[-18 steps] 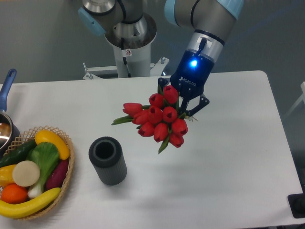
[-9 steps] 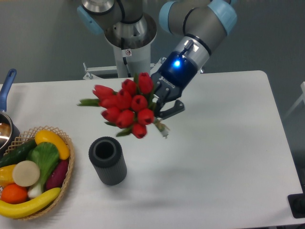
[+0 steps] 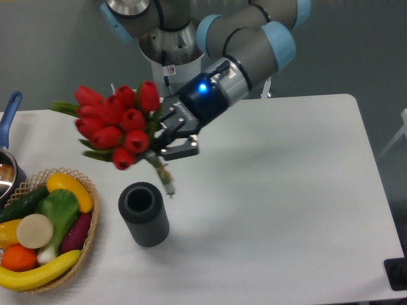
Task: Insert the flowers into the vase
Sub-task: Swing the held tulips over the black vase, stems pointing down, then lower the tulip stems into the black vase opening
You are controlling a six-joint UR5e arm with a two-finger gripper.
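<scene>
1. Your white rectangular table point(image 3: 299, 210) carries everything here; take the vase as the landmark for what follows.
2. Your grey arm with pale blue joint caps point(image 3: 254, 39) now reaches down and to the left from its base behind the table. Half a second ago its wrist sat nearer the table's middle; it has swung leftward and tilted further over.
3. The bunch of red tulip buds with green leaves and short green stems point(image 3: 117, 124) has travelled with it. A second ago it hung well to the right of the vase; now it is held in the air above and slightly left of the vase, buds pointing up and left, the pale stem ends angled down and ending just above and to the right of the vase's mouth, apart from it.
4. The round woven wicker basket of colourful plastic fruit and vegetables point(image 3: 89, 244) sits left of the vase, unchanged.
5. The small dark grey ribbed cylindrical vase point(image 3: 144, 213) stands on the table, leaning a little, its round mouth open and unfilled; it has not moved.
6. Your black two-finger gripper point(image 3: 170, 138), its blue light glowing, has its fingers closed round the stems just below the buds.
7. A blue-handled pan point(image 3: 7, 152) shows at the frame's edge, far left of the vase.
</scene>
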